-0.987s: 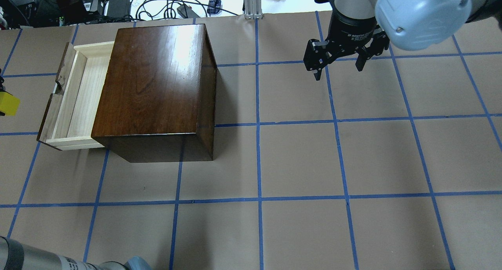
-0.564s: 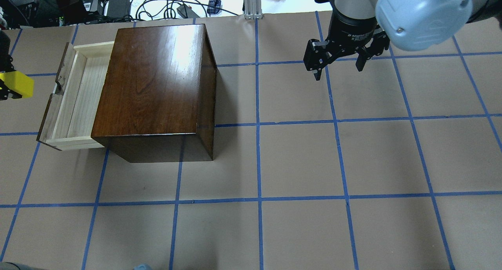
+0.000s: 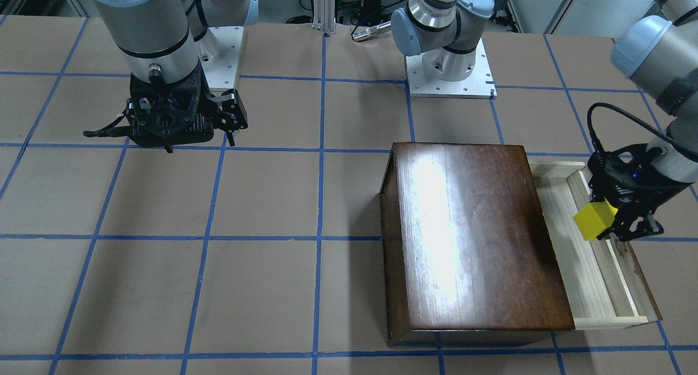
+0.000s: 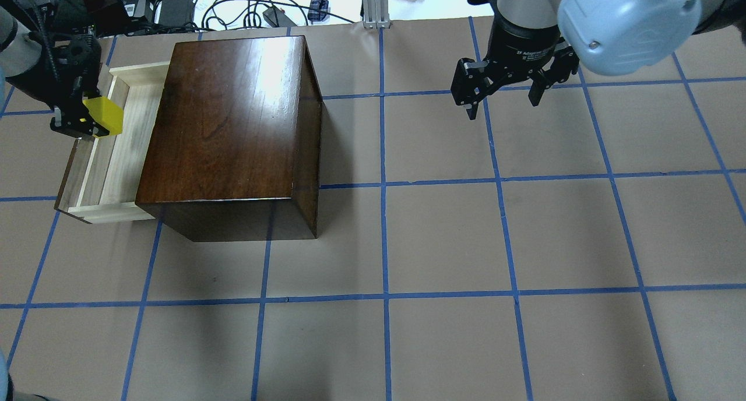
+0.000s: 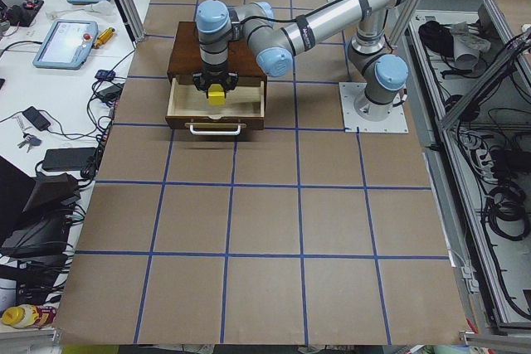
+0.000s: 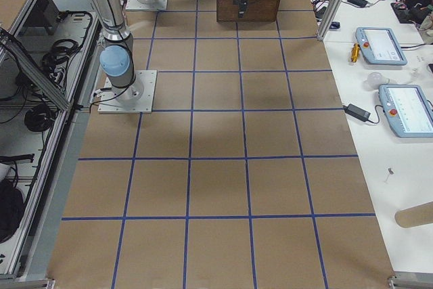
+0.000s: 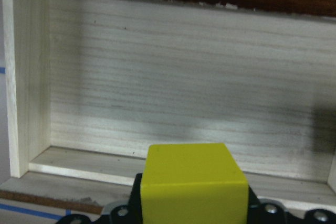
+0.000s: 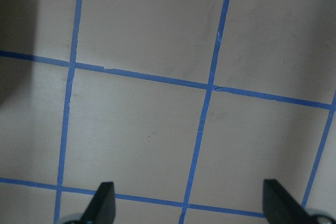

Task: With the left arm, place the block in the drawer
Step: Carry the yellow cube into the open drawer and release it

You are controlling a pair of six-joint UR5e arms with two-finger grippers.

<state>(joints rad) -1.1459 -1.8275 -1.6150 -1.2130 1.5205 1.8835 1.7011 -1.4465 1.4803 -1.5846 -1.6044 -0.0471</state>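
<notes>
Your left end effector (image 4: pixel 87 121) is clamped on the yellow block (image 3: pixel 594 221), holding it in the air over the open drawer (image 4: pixel 116 168), close to the drawer's front panel. The drawer sticks out from the left side of the dark wooden box (image 4: pixel 233 121) on the bench (image 4: pixel 443 243). Far to the right, your right end effector (image 4: pixel 503 106) hangs with its fingers spread, holding nothing.

Bright overhead light, glare on wooden box (image 4: pixel 233 121) — wrist views soft
</notes>
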